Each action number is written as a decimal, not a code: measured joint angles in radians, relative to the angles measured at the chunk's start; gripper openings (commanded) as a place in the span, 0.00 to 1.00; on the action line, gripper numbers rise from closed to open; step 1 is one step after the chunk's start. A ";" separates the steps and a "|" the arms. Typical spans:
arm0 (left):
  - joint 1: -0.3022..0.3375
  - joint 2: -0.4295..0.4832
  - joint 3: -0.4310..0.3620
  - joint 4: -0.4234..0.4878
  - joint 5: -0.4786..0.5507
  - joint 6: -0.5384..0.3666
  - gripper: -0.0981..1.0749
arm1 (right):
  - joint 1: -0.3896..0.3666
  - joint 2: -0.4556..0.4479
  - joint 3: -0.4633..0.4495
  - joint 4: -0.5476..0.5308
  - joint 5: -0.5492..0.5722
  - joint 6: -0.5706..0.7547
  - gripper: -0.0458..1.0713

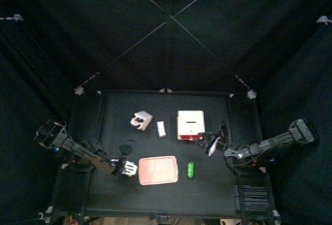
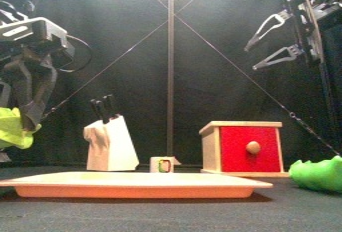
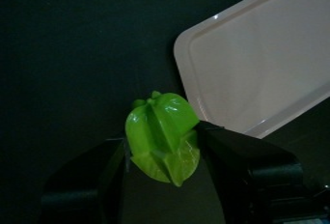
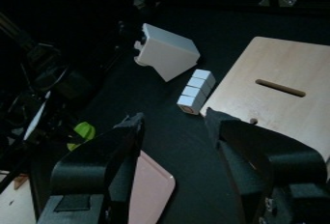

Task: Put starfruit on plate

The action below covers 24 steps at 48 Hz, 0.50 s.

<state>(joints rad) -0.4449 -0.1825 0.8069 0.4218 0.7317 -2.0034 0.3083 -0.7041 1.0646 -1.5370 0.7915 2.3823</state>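
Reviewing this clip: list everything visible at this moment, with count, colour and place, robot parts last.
starfruit: 1, yellow-green, held in the left gripper, off the plate's left edge
plate: 1, salmon-pink, front middle of table
green item: 1, green, right of plate
box: 1, white with red side, back right
knife block: 1, white with black handles, back left
small block: 1, white, between block and box
left gripper: 1, black, shut on starfruit
right gripper: 1, black, fingers open, raised at right
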 measured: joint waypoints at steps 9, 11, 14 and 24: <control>0.000 0.000 -0.032 0.026 -0.003 0.000 0.73 | 0.002 0.000 0.000 0.006 0.000 -0.002 0.82; 0.000 0.002 -0.048 0.041 -0.003 0.000 0.73 | 0.002 -0.002 0.002 0.006 0.000 -0.002 0.82; 0.002 0.009 -0.072 0.066 -0.003 0.000 0.73 | 0.000 0.000 0.002 0.006 0.000 -0.003 0.82; 0.025 0.094 -0.155 0.153 -0.014 -0.021 0.73 | 0.002 -0.002 0.002 0.006 0.000 -0.003 0.82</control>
<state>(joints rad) -0.4203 -0.0890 0.6519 0.5752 0.7179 -2.0249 0.3099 -0.7056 1.0661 -1.5309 0.7915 2.3792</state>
